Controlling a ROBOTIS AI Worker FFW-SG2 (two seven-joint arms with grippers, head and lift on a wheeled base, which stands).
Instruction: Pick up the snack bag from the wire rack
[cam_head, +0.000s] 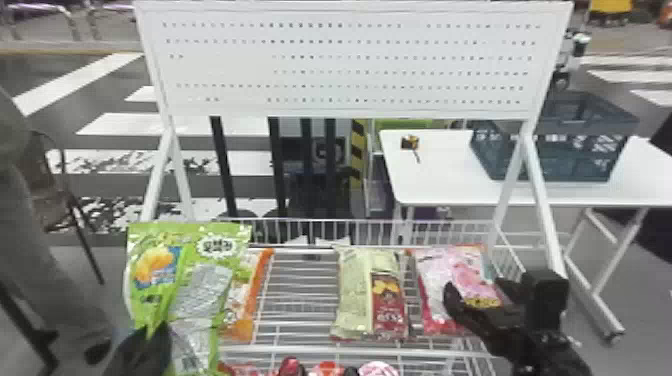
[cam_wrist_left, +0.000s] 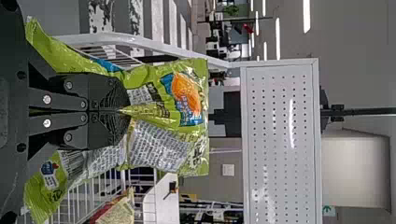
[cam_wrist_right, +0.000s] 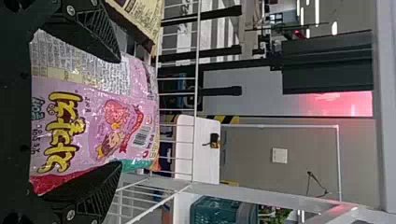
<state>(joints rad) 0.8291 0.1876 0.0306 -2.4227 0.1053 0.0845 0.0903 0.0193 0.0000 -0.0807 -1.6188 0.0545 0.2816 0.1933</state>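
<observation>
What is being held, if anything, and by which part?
The green snack bag, pinched at a fold near its middle by the left fingers. The right fingers stand open.

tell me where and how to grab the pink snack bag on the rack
Probably best across its middle, one finger at each side edge, coming from the robot's side. The pink snack bag turns its broad, puffy face that way, and the open right claw roughly spans its width.

There, upper right, a grey-blue crate (cam_head: 555, 167) sits on a white table (cam_head: 440, 172), yellow-and-black gadget (cam_head: 410, 142) leftward; chair (cam_head: 49, 192), far left!
</observation>
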